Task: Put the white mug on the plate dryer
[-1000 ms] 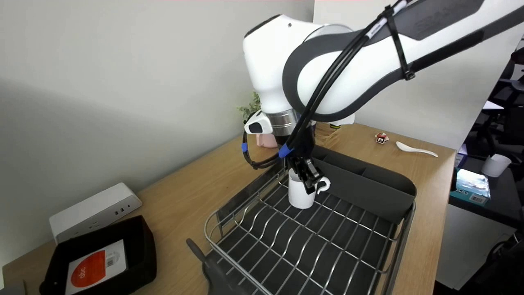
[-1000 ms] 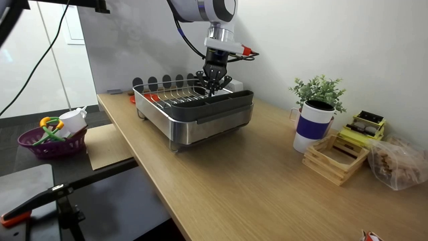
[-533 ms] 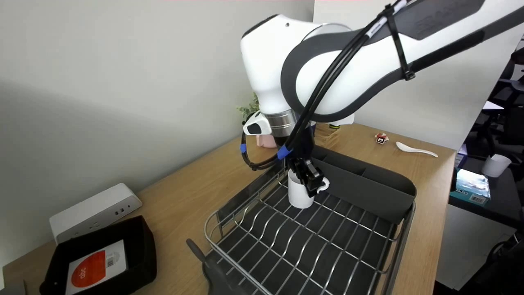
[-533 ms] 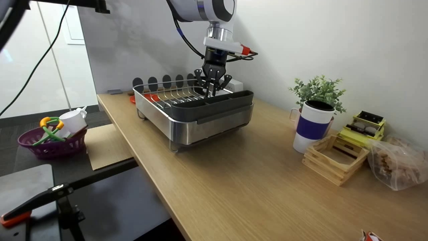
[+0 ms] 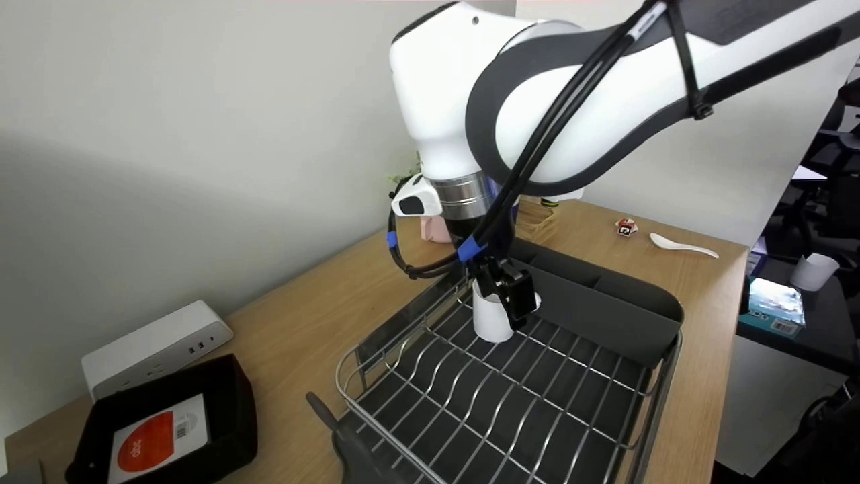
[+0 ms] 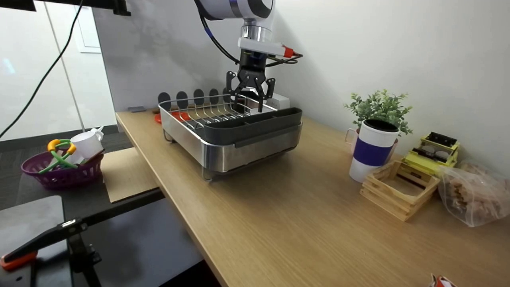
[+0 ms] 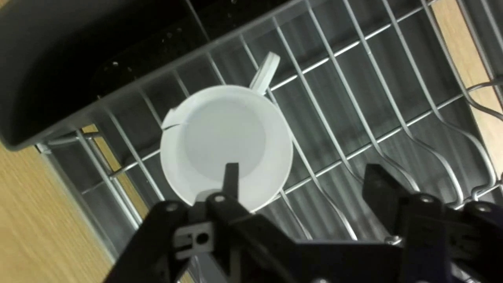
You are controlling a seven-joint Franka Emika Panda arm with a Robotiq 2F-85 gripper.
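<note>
On a light-brown wooden desk [image 6: 318, 215] we see a dark grey, rectangular metal-wire plate dryer [image 5: 514, 403]; above, a black two-fingered tool [image 7: 302, 169], spread, gripping nothing, likely because the round white ceramic mug [image 7: 226, 133] stands upright on the dryer.

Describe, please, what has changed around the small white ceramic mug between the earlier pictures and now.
The black two-fingered hand, nearly closed one second ago, has opened wide and risen slightly, apparently letting go of the small white ceramic mug. The mug stayed upright, in the same place on the large rectangular dark grey, metal-wired dish rack.
</note>
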